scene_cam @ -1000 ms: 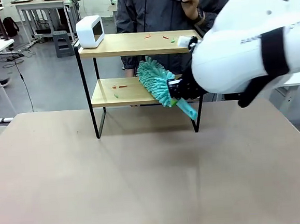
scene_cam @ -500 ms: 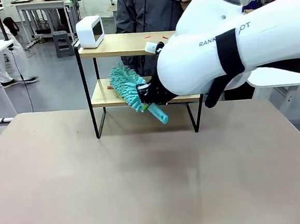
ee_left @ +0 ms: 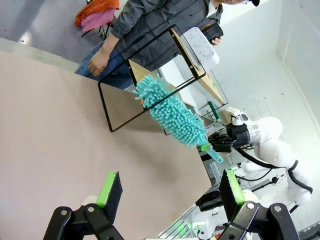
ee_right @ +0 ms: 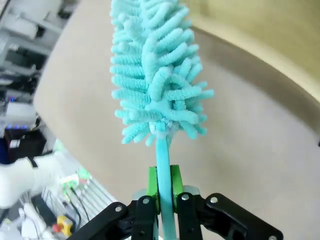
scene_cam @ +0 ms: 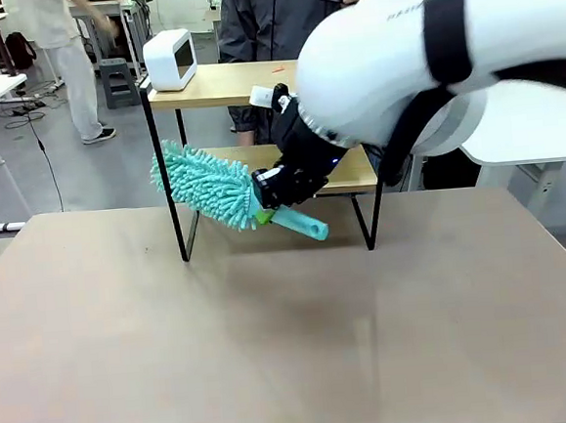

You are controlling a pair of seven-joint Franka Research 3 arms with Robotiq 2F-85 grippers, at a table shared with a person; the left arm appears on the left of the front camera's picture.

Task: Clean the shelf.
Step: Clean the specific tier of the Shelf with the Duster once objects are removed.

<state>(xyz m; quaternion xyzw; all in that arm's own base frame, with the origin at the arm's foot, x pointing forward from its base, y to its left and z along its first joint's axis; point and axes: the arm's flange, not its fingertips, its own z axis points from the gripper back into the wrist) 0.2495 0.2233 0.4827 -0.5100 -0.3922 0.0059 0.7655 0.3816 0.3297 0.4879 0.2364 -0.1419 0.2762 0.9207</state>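
Green pads of the right gripper (ee_right: 162,182) are clamped tight on the thin handle of the teal microfibre duster (ee_right: 157,75), so I'm holding it firmly. Over the last second I watched its fluffy head travel along the lower board of the shelf (scene_cam: 224,84) from the right end to the left. Now the head sticks out past the left front leg, off the end of the board. I read that as one full sweep of the lower tier done. The head covers the board's left end, so I cannot tell whether the crumbs there are gone.

The duster lies close to level, its long axis running along the shelf, head toward my left and handle end dipping low to the right. The shelf stands at the far side of the table (scene_cam: 274,349), lengthwise across it, in front of the person (scene_cam: 268,17). A red scrap (scene_cam: 279,69) sits near the middle of the top board, so that tier looks undone. My left gripper (ee_left: 170,187) hangs spread and empty above the table
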